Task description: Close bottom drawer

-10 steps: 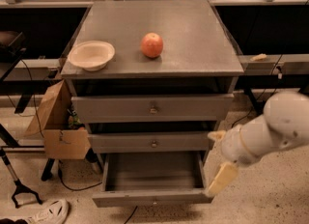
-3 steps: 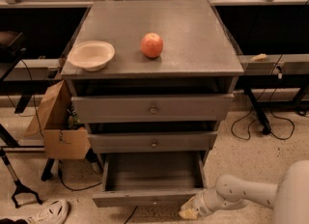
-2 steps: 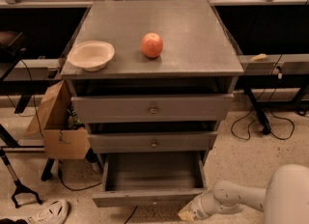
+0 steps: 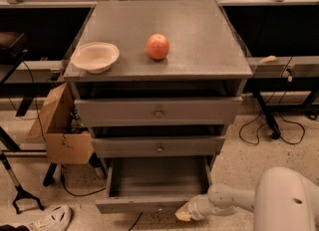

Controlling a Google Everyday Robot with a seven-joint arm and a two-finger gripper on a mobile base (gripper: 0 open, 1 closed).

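Note:
The bottom drawer (image 4: 149, 202) of the grey metal cabinet stands pulled out, its inside empty and its slim front panel low in the camera view. My gripper (image 4: 183, 214) is at the floor level, against the right end of that front panel, reached in from the lower right on the white arm (image 4: 234, 200). The middle drawer (image 4: 159, 147) and the top drawer (image 4: 158, 111) above it are partly open, each with a small round knob.
A red apple (image 4: 157, 46) and a cream bowl (image 4: 95, 57) sit on the cabinet top. A cardboard box (image 4: 62, 130) stands left of the cabinet. A shoe (image 4: 50, 219) and black stand legs lie on the floor at lower left. Cables trail on the right.
My arm dropped from beside the cabinet's right side to the floor in front of the bottom drawer. In the last second the gripper stayed at the drawer front's right end; the drawer looks just as far out.

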